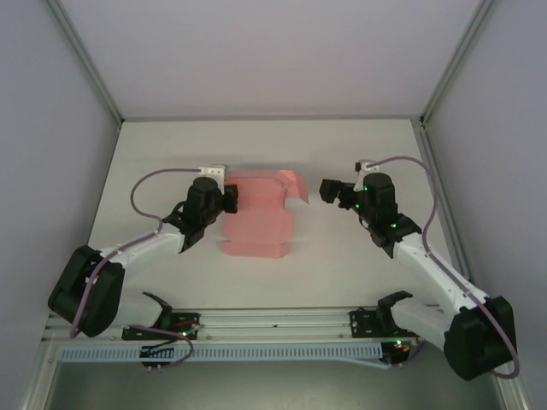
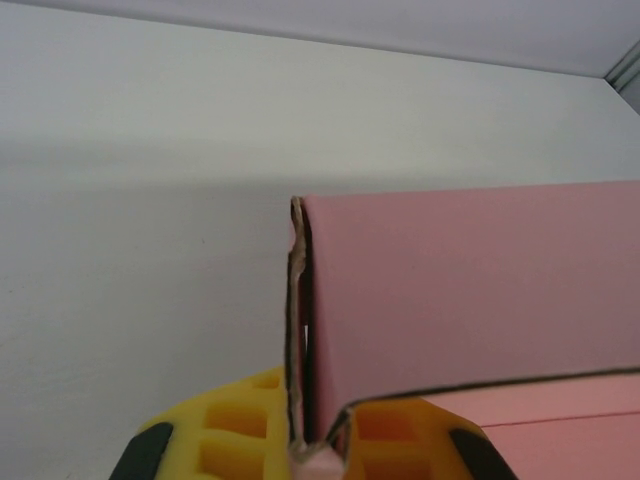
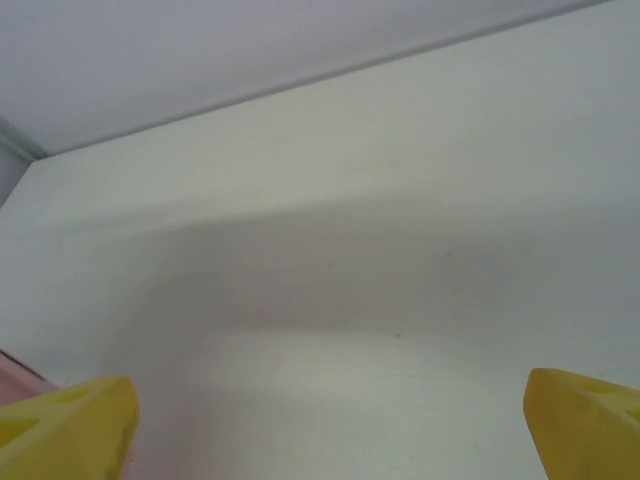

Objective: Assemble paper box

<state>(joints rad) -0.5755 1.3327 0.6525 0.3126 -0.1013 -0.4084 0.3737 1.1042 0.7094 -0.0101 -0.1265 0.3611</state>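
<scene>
Your left gripper [image 1: 229, 198] was clenched on the left edge of the paper box [image 1: 261, 218]. In the left wrist view, an upright pink flap was pinched between the yellow pads [image 2: 235, 430]. The box sat near the middle of the table [image 1: 342, 265], mostly flat, with its far-right flap raised. Your right gripper [image 1: 328, 190] was released, jaws wide, just right of the box and apart from it.

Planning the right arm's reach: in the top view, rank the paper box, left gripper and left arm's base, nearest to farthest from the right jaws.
1. paper box: mid-table, with a raised flap on its right side.
2. left gripper: at the box's left edge.
3. left arm's base: on the near edge, left side.
</scene>
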